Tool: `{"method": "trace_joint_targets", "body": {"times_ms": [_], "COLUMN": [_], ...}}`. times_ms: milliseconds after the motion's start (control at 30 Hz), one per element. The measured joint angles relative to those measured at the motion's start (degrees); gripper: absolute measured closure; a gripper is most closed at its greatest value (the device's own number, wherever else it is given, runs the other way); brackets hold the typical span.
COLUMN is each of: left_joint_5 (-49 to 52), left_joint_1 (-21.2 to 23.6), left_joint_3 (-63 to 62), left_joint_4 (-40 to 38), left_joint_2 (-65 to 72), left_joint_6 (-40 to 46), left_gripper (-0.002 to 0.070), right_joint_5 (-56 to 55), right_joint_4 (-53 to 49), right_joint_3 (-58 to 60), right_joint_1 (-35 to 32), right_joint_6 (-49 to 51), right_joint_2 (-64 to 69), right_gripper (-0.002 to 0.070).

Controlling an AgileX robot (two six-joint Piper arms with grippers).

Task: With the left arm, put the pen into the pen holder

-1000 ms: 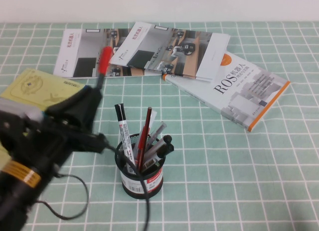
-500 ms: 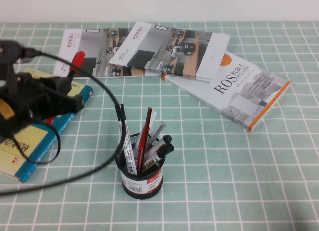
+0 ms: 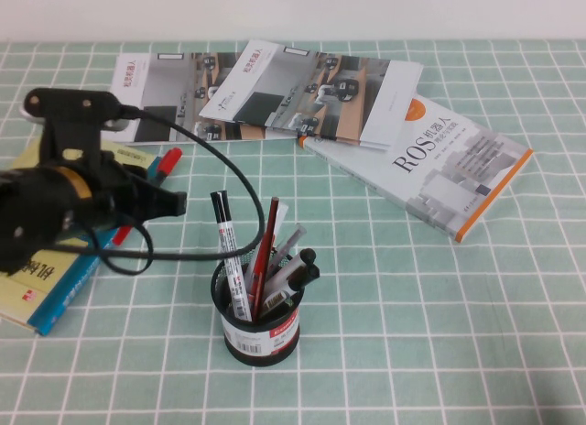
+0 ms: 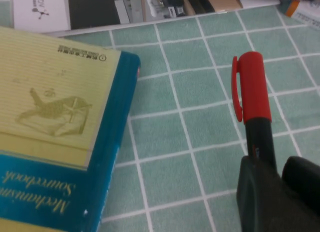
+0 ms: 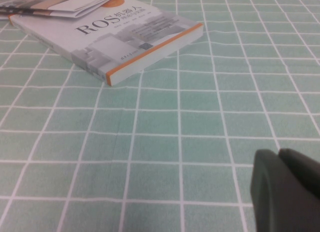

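Note:
My left gripper (image 3: 146, 189) is shut on the pen (image 3: 168, 161), a black barrel with a red cap, and holds it above the table to the left of the pen holder (image 3: 258, 326). The pen's red end shows below the arm. In the left wrist view the red cap (image 4: 252, 87) sticks out past the gripper (image 4: 274, 167) over the green checked cloth. The black mesh pen holder holds a white-barrelled marker (image 3: 229, 256), a dark-red pencil (image 3: 266, 237) and other pens. My right gripper (image 5: 277, 157) is shut and empty, low over the cloth; the high view does not show it.
A yellow and teal book (image 3: 41, 278) lies under the left arm and shows in the left wrist view (image 4: 55, 127). Brochures (image 3: 275, 91) lie at the back. A white ROS book (image 3: 430, 164) lies at the right. The arm's black cable (image 3: 215, 164) loops near the holder.
The left arm has swung and turned with the pen in its grip. The red cap has come down and to the right, closer to the holder. The cable has shifted with it.

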Motion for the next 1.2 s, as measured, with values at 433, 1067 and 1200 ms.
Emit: {"method": "trace_joint_targets", "body": {"times_ms": [433, 1067, 1200], "left_joint_5": [2.55, 4.63, 6.18], "left_joint_1": [0.70, 0.70, 0.70], "left_joint_3": [-11.61, -15.35, -15.35], "left_joint_4": [0.52, -0.60, -0.68], "left_joint_2": [10.93, 20.78, 20.76], "left_joint_6": [1.09, 4.34, 4.77], "left_gripper": [0.0629, 0.0629, 0.0629], "right_joint_5": [0.00, 0.00, 0.00], "right_joint_4": [0.00, 0.00, 0.00], "right_joint_3": [0.00, 0.00, 0.00], "right_joint_1": [0.00, 0.00, 0.00], "right_joint_6": [0.00, 0.00, 0.00], "right_joint_2": [0.00, 0.00, 0.00], "right_gripper": [0.0696, 0.0696, 0.0696]}}
